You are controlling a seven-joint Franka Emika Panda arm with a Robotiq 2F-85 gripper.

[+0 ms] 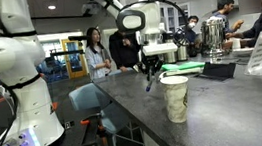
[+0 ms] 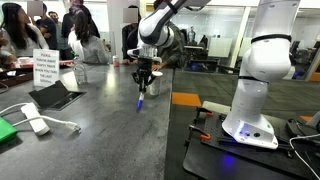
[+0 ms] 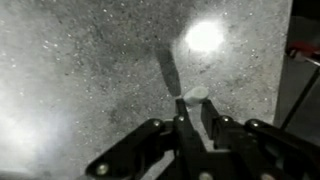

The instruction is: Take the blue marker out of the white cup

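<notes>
My gripper (image 2: pixel 145 82) is shut on the blue marker (image 2: pixel 141 100). The marker hangs down from the fingers, its lower tip well clear of the grey countertop (image 2: pixel 110 130). In the wrist view the closed fingers (image 3: pixel 190 108) pinch the marker, and only its pale end (image 3: pixel 195 95) shows, above its shadow on the speckled counter. In an exterior view the white cup (image 1: pixel 175 98) stands upright on the counter, nearer the camera than the gripper (image 1: pixel 151 72) and apart from it. The marker is outside the cup.
A dark tablet (image 2: pixel 55 95), a printed sign (image 2: pixel 47 68) and a white device with a cable (image 2: pixel 35 124) lie on the counter. Green sheets (image 1: pixel 186 68) and steel urns (image 1: pixel 212 35) are at the far end. The robot base (image 2: pixel 255 110) stands beside the counter. People stand behind.
</notes>
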